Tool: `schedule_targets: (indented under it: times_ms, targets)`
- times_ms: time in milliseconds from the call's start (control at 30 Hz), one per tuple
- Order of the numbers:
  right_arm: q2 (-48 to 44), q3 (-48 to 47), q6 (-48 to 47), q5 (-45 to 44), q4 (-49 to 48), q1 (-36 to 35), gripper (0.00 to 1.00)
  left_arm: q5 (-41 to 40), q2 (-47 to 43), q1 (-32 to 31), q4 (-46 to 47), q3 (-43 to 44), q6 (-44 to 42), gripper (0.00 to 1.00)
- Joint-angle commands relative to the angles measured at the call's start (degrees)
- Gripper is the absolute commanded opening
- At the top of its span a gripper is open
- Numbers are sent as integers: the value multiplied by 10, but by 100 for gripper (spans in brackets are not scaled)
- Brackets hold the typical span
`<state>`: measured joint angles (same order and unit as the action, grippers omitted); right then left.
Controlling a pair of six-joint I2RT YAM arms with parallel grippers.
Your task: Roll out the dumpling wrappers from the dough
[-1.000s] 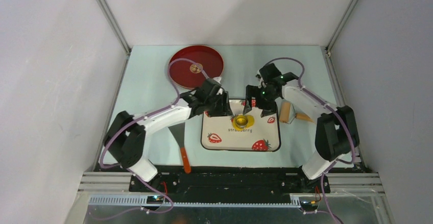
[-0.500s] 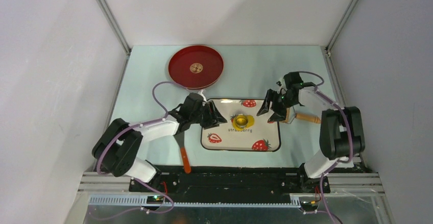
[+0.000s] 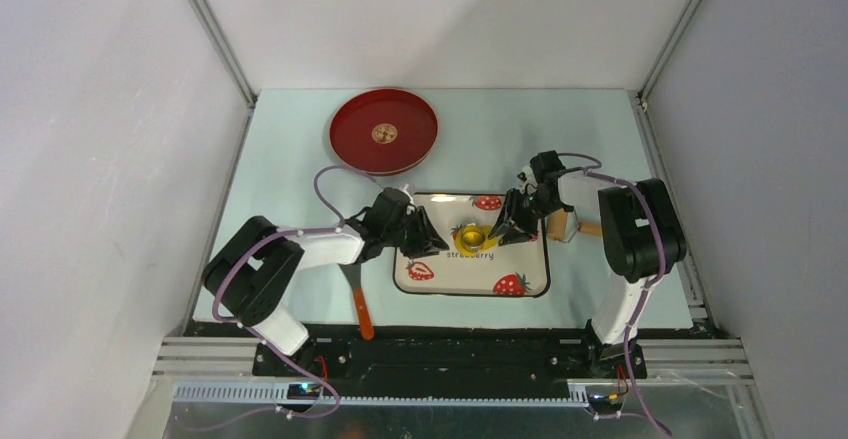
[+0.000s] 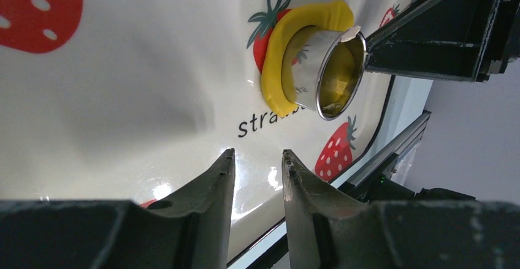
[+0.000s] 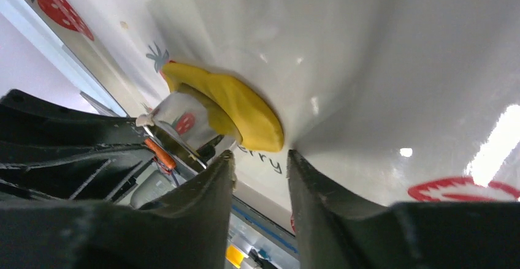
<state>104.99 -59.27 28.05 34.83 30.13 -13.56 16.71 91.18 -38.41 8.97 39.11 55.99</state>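
Note:
The dough [image 3: 478,240] is a bright yellow patch on the white strawberry mat [image 3: 440,281], with a round metal cutter [image 3: 473,233] standing in it. In the left wrist view the dough [image 4: 279,48] wraps the cutter [image 4: 319,67]. My left gripper [image 3: 424,240] rests low at the mat's left side, open with a narrow gap and nothing between its fingers [image 4: 257,159]. My right gripper [image 3: 507,229] sits just right of the dough, open and empty too [image 5: 260,159]; the dough [image 5: 242,109] lies right ahead of it. No dumpling wrapper lies on the red plate [image 3: 412,119].
A scraper with an orange handle [image 3: 363,314] lies left of the mat near the front edge. A wooden rolling pin [image 3: 585,227] rests right of the mat behind my right gripper. The red plate stands at the back left.
Both grippers dropped low onto the mat and closed in on the dough and cutter from either side. Their jaws narrowed. The dough and cutter stayed put.

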Motion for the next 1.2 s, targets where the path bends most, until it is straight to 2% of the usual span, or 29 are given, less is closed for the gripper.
schedule_targets:
  times_ms: [0,300,700,833,967,1167]
  targets:
    - [32,-1,10,-43,-31,-2,40,-11,9,-9,21,15,0,36]
    - [43,-2,19,-60,-52,-6,32,-15,17,-14,20,8,-4,34]
    - [35,-14,9,-47,-81,-14,29,-15,47,-13,20,-6,9,29]
    - [42,-30,1,-57,-68,-17,23,-12,53,-13,20,-9,11,27]
    - [39,-38,-4,-66,-54,-20,11,-12,54,-13,20,-13,12,26]
    - [-7,-44,-12,-65,-41,-28,6,-10,64,-13,20,-14,12,26]
